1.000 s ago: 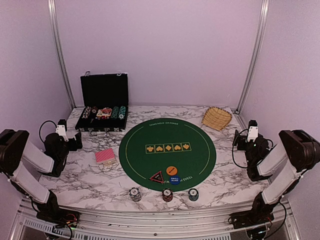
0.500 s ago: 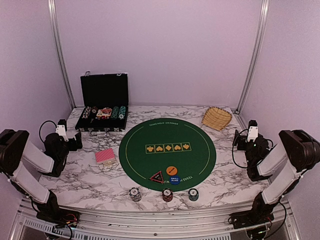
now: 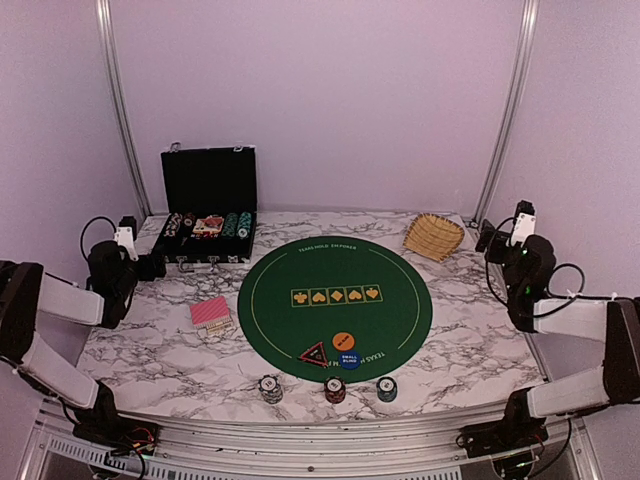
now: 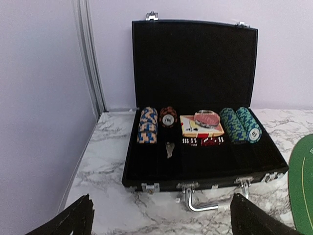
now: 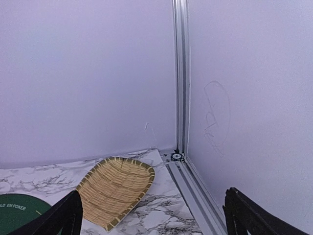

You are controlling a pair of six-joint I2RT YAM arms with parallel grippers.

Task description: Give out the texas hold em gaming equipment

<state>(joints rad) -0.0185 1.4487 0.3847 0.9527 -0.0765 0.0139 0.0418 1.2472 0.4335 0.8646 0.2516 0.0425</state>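
The round green felt mat (image 3: 335, 300) lies mid-table on the marble-patterned tabletop (image 3: 470, 340). The gear that is out is gathered at the mat's near edge, which I take to be the dealer's side. A flat orange round button (image 3: 343, 341) touches a blue round button (image 3: 349, 360), with a red-black triangle marker (image 3: 314, 354) just beside them, all on the felt. Off the felt, along the table's front, stand three short piles of striped-edge chips: a black-white stack (image 3: 270, 388), a red stack (image 3: 335, 390) and a teal stack (image 3: 387, 388). The red-backed playing cards (image 3: 211, 313) sit in a squared pile on the marble just left of the mat. The black hinged chip case (image 4: 195, 68) stands open with its lid upright and its lining matte. Inside, more chips lie on edge in racked rows (image 4: 148, 126) beside a card box (image 4: 201, 126) and small dice (image 4: 201, 141) (too small to count). The left gripper (image 4: 161, 200) hovers low facing the case, fingers spread wide and holding nothing, likely lined up to draw from it. The right gripper (image 5: 152, 193), likewise spread and empty, faces the shallow woven wicker basket (image 5: 117, 188) in the far right corner, well apart from any chip. Nothing is dealt around the mat yet, so distribution looks barely begun.
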